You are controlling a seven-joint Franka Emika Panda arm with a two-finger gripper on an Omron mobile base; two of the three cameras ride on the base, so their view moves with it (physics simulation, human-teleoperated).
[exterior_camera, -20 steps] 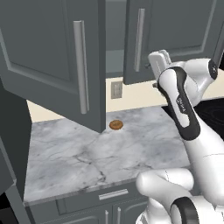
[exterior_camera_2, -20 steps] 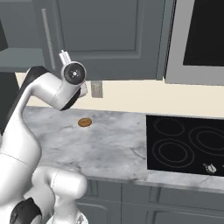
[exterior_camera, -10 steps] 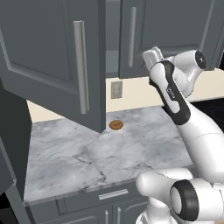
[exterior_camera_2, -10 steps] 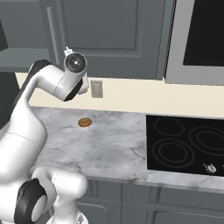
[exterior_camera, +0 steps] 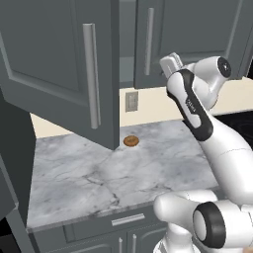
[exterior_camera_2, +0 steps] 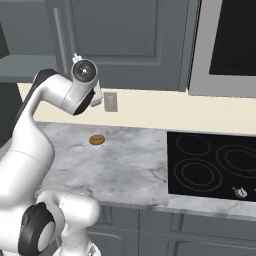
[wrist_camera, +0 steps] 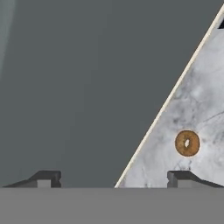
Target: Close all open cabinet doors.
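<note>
Claw point(wrist_camera: 113, 178) open, empty, facing the upright cabinet door point(exterior_camera: 64, 59).

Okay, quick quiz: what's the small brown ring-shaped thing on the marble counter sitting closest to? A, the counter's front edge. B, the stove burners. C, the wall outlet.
C: in the left base view the brown ring lies on the marble counter at the back wall, just under the wall outlet.

A grey-veined white marble tabletop point(exterior_camera: 89, 178) is running along a cream wall point(exterior_camera_2: 150, 110), which is carrying a pale wall outlet point(exterior_camera_2: 110, 102). A black glass cooktop point(exterior_camera_2: 212, 170) is sitting flush in the tabletop at the right, and low grey drawer fronts point(exterior_camera: 123, 222) are lining the front beneath it.
</note>
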